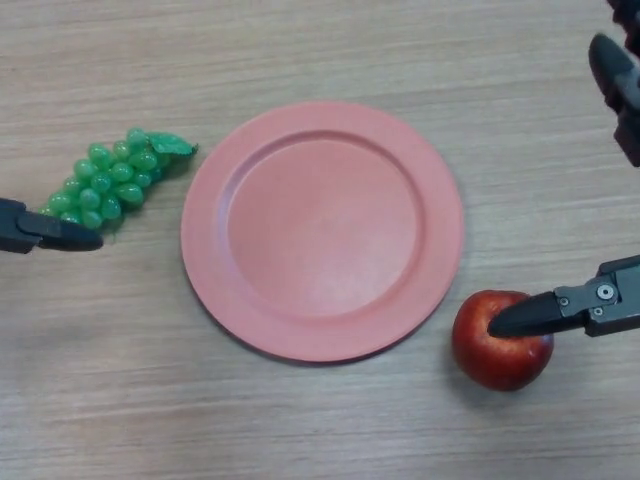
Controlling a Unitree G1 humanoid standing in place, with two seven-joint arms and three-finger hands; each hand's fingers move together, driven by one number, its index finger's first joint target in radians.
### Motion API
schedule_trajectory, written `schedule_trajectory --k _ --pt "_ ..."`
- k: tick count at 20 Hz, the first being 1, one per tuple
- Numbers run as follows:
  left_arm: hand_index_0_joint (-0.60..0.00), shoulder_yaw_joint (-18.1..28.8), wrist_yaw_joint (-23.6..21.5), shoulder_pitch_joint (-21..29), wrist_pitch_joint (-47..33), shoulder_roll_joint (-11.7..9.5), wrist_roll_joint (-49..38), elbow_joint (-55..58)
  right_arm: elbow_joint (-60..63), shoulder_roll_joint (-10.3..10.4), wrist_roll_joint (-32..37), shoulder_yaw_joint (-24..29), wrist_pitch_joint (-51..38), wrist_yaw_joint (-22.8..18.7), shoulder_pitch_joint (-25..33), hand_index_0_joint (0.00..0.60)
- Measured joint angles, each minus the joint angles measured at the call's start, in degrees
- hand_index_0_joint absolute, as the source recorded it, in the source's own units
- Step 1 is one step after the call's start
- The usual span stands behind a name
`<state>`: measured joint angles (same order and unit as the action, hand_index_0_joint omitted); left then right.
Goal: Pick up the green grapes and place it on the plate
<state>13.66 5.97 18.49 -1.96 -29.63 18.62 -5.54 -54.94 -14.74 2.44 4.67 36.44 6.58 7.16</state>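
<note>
Barely begun: grapes [110, 180] not yet lifted, beside the bare plate [322, 228]; left hand [45, 230] near them (finger state unclear); right hand [575, 305] straight-fingered over an apple [500, 345].

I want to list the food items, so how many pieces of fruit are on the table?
2. The green grapes lie left of the plate, near the left hand. The red apple sits by the plate's lower right rim, under the right hand. Nothing seems hidden.

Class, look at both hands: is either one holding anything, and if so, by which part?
Nothing is held. The left hand points beside the grapes; a right hand finger lies over the apple, with no visible grip.
</note>
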Motion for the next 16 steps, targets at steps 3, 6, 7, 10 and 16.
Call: schedule_trajectory --k 3,6,7,10,16 --pt "0.000 -3.0 -0.2 0.9 -2.1 -1.2 9.6 -8.1 0.0 0.0 0.0 -0.1 0.0 0.0 0.0 0.000" --pt "0.000 -4.1 0.4 3.7 -2.7 -1.5 10.3 -13.4 0.3 0.0 0.0 -0.1 0.0 0.0 0.1 0.000" --pt "0.000 -4.1 0.9 4.9 -2.7 -1.7 10.3 -14.4 0.4 0.0 0.0 -0.1 0.0 0.0 0.1 0.000" --pt "0.000 -4.5 1.7 8.6 -3.1 -1.7 9.9 -17.5 0.5 0.0 0.0 -0.1 0.0 0.0 0.1 0.000" --pt "0.000 -7.0 2.7 9.3 3.0 -0.5 9.5 -18.4 0.6 0.0 0.0 0.2 0.0 0.1 -0.2 0.000"
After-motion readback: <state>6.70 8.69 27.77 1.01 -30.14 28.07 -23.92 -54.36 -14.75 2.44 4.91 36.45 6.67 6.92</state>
